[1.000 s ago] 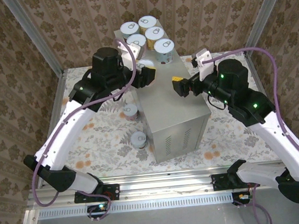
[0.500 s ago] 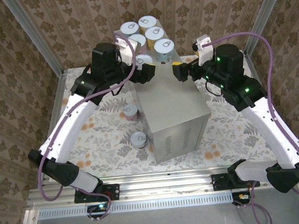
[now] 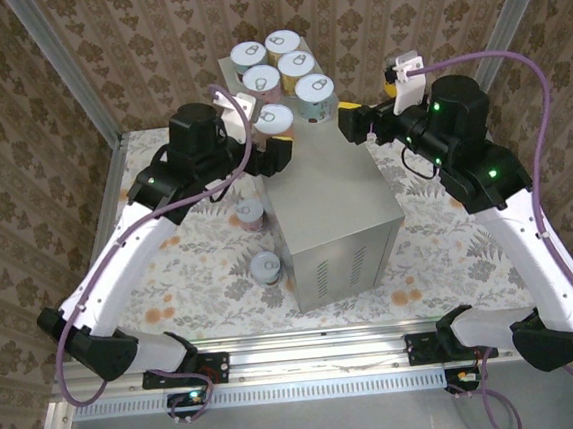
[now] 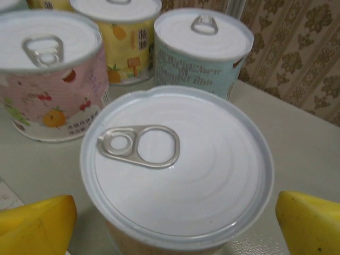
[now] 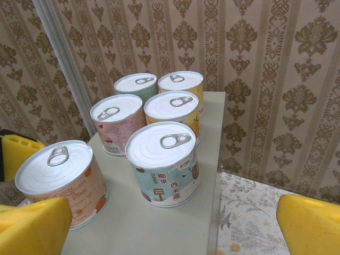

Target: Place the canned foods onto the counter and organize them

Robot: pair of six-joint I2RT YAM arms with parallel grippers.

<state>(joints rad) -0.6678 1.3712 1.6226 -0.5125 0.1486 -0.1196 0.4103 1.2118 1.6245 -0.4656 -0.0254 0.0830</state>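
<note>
Several cans stand grouped at the far end of the grey counter (image 3: 335, 200). The nearest is an orange-labelled can (image 3: 275, 118), upright on the counter top. My left gripper (image 3: 278, 143) is open around that can (image 4: 178, 170), its yellow fingertips (image 4: 37, 226) standing off either side of it. The pink can (image 4: 50, 79), yellow can (image 4: 119, 37) and blue can (image 4: 199, 50) sit just behind it. My right gripper (image 3: 345, 121) hovers open and empty at the counter's right edge, facing the blue can (image 5: 164, 162). Two more cans (image 3: 250, 214) (image 3: 265, 268) stand on the floral cloth left of the counter.
The near half of the counter top (image 5: 159, 228) is bare. Patterned walls and a metal frame post (image 3: 63, 73) close in the cell. The floral cloth (image 3: 191, 273) borders the counter on both sides.
The left gripper has opened and let go of the orange-labelled can, which now stands on the counter. The right gripper has moved farther back, towards the counter's far right edge.
</note>
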